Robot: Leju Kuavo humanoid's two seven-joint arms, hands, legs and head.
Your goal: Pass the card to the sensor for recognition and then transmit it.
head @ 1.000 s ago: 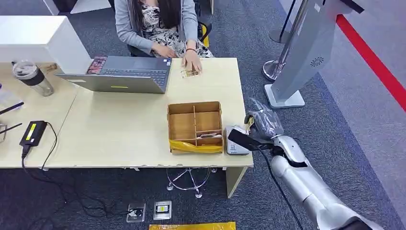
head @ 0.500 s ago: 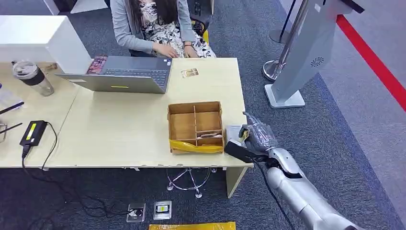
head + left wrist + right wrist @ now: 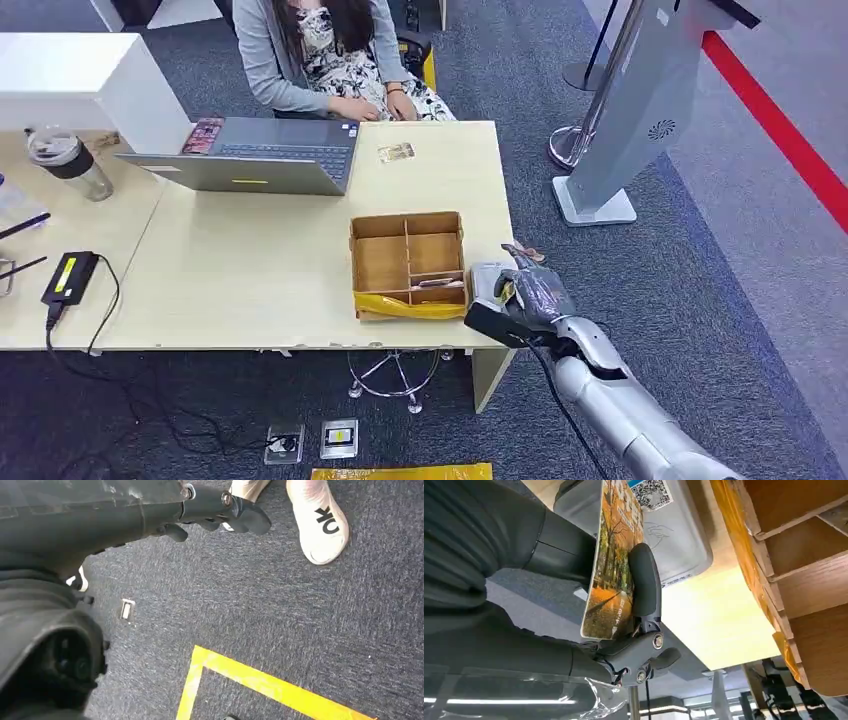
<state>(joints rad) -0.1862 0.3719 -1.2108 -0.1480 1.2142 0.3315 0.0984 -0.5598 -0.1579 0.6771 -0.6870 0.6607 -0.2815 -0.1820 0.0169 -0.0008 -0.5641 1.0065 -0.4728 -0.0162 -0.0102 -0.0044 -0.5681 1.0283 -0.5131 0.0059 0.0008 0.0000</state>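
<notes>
At the bench [image 3: 270, 270] corner our right hand [image 3: 532, 290] pinches the autumn-print card [image 3: 613, 565] just above the grey card reader [image 3: 674, 535]. We should lower it flat, face-on. Left hand [image 3: 220, 512] hangs, fingers open.

left hand [image 3: 220, 515] hung over the floor, dark fingers [image 3: 247, 517] stretched out, holding nothing | carpet [image 3: 280, 605] was dark grey-blue | yellow tape line [image 3: 260, 682] made a corner on it | white shoe [image 3: 320, 522] stood near the fingers | small white plate [image 3: 126, 609] lay on the carpet
</notes>
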